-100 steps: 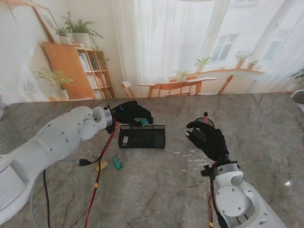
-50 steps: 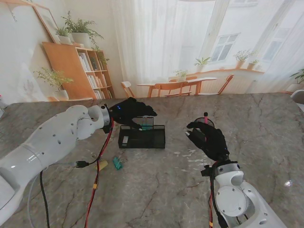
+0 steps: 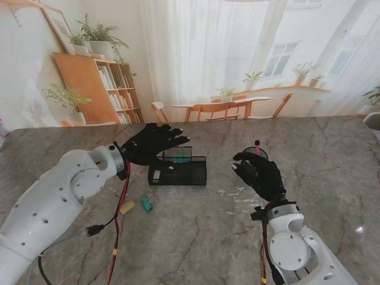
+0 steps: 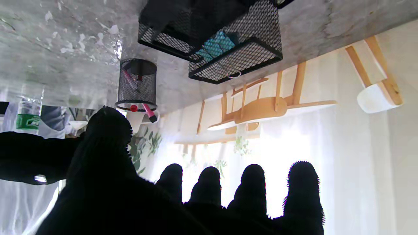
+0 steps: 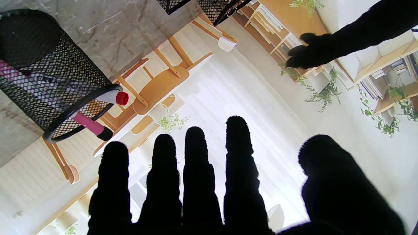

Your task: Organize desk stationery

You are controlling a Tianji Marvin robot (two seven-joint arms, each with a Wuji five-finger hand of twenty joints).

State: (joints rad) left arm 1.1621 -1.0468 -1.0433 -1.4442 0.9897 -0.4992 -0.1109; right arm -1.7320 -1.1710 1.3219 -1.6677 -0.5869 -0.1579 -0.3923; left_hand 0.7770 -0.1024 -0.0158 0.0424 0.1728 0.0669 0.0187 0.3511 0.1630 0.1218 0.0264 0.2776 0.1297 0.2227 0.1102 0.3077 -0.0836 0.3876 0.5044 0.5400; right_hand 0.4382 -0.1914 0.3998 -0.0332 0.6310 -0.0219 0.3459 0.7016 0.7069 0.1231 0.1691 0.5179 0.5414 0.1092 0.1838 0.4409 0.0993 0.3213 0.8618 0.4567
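Note:
A black mesh desk tray [image 3: 178,181] sits mid-table, with a teal item [image 3: 178,155] in its far compartment and a small white item [image 3: 157,175] in its near one. My left hand [image 3: 151,142] hovers open, fingers spread, at the tray's far left corner and holds nothing. The left wrist view shows the tray [image 4: 248,58], the teal item [image 4: 215,47] and the mesh pen cup [image 4: 137,83]. A teal clip [image 3: 146,203] and a yellow piece [image 3: 126,206] lie on the table nearer to me. My right hand [image 3: 261,175] is open just in front of the pen cup [image 5: 49,81], which holds a pink pen [image 5: 88,125].
Red and black cables [image 3: 122,219] hang from my left arm over the table near the loose clip. White flecks [image 3: 237,196] mark the marble between tray and right hand. A water bottle [image 4: 27,114] shows in the left wrist view.
The left hand held the teal item over the tray, let it go into the far compartment, then drew back to the left with fingers spread. The right hand has stayed put.

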